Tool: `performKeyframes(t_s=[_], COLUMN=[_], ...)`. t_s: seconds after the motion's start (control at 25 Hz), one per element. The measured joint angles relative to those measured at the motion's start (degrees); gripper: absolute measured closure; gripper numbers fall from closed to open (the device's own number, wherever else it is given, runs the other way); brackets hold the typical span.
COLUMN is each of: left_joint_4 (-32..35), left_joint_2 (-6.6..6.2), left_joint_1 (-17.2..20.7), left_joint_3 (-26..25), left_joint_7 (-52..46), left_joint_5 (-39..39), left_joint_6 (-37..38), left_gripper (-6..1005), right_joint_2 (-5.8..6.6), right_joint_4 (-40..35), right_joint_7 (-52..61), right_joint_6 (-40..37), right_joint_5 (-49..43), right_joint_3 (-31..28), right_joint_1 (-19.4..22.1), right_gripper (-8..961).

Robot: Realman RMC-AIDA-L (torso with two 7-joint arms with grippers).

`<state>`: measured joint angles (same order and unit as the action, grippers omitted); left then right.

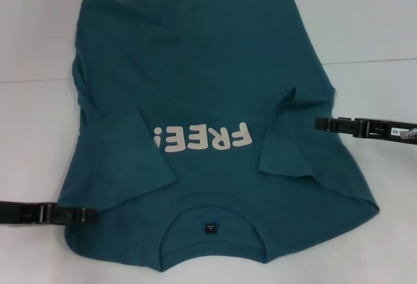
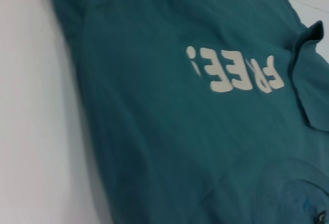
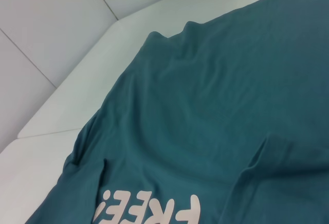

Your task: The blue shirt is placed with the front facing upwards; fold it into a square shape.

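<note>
The blue shirt [image 1: 215,82] lies front up on the white table, its collar and small dark neck label [image 1: 211,227] nearest me. The pale "FREE!" lettering [image 1: 203,139] reads upside down. Both sleeves are folded inward over the chest, one [image 1: 146,160] on the left and one [image 1: 293,141] on the right. My left gripper [image 1: 91,215] reaches in low at the shirt's left shoulder edge. At the shirt's right side edge, beside the folded sleeve, is my right gripper [image 1: 319,124]. The wrist views show shirt, lettering and white table.
White table [image 1: 39,141] surrounds the shirt on both sides. Behind the hem the surface meets a pale back panel along a seam [image 1: 371,61]. The shirt's near edge ends just above the bottom of the head view.
</note>
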<state>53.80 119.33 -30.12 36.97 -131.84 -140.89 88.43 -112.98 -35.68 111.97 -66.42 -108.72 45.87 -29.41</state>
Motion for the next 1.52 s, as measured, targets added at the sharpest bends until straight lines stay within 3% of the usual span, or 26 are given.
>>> performKeyframes(t_s=[0.64, 1.52], left_joint_4=[0.41, -2.13], left_joint_2=[0.02, 0.12], left_joint_1=[2.93, -0.08], left_joint_3=[-0.68, 0.47], left_joint_7=[-0.02, 0.53], left_joint_5=[-1.72, -1.76], left_joint_6=[-0.12, -3.39], left_gripper=[123, 125], right_joint_2=[-0.06, 0.05], right_joint_4=[0.0, -0.05], right_joint_7=[0.0, 0.58], right_joint_6=[0.03, -0.32], right_joint_5=[0.0, 0.08], right_joint_3=[0.0, 0.0], right_joint_1=[-0.03, -0.02], right_gripper=[136, 136])
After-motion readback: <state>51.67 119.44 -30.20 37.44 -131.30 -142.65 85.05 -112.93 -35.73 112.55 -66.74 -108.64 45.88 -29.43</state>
